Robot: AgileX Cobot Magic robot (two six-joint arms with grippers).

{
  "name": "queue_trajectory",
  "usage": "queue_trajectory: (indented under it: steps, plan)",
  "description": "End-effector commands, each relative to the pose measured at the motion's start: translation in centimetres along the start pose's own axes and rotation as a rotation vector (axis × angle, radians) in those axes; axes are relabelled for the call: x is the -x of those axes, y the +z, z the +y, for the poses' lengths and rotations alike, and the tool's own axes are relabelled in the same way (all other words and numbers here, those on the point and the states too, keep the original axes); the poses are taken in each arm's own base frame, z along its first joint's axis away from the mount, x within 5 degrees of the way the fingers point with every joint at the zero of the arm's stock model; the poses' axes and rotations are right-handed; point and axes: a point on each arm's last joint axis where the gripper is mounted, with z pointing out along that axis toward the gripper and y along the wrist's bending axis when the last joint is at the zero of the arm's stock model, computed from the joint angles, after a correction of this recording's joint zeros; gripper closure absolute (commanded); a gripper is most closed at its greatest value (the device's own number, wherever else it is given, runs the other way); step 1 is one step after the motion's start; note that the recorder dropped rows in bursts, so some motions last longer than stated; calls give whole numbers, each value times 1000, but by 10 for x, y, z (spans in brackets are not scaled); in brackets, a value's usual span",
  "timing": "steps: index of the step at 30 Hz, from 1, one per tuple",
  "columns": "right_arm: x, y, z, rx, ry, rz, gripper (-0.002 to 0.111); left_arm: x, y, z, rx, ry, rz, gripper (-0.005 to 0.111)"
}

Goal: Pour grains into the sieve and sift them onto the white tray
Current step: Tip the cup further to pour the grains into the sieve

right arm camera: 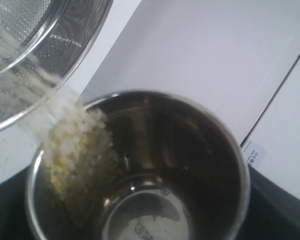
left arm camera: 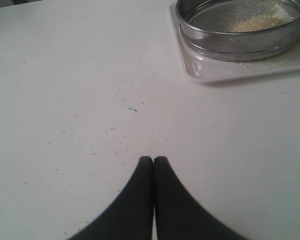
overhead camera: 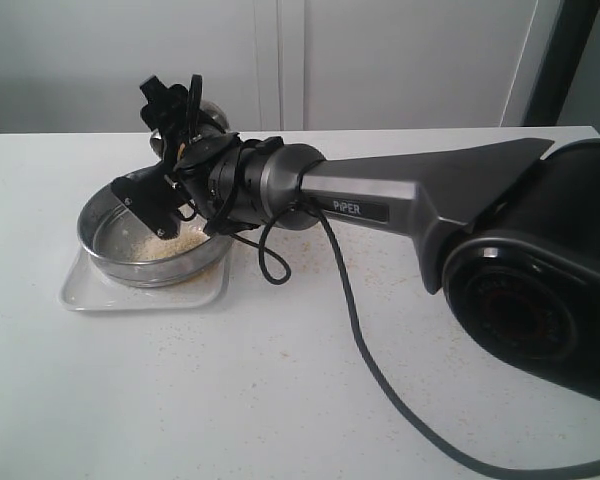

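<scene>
From three o'clock my right arm (overhead camera: 420, 195) crosses the table (overhead camera: 230, 400), masking part of one sieve (overhead camera: 108, 258) on one white tray (overhead camera: 80, 298) at nine o'clock. Right gripper (overhead camera: 172, 100) clamps one tipped steel cup (right arm camera: 190, 150), grains (right arm camera: 77, 150) spilling out. Left gripper (left arm camera: 153, 160) pinched shut, empty.

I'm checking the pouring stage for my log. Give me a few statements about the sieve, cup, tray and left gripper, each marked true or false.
1. The sieve sits on the white tray. True.
2. Grains are spilling from the tipped cup towards the sieve. True.
3. The left gripper is wide open. False: its jaws are shut, above bare table.
4. The sieve is empty. False: a pale heap of grains lies on its mesh.
</scene>
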Motion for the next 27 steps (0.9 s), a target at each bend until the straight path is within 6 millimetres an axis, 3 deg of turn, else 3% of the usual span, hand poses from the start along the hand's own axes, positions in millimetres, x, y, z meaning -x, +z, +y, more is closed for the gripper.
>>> queue_trajectory:
  steps: [1, 27]
  plan:
    - [-3, -1, -5, -14, -68, 21, 108, -1, 0, 0, 0, -5, -1, 107]
    - [8, -7, -9, -20, -264, 29, 108, -1, 0, 0, 0, -5, -1, 107]
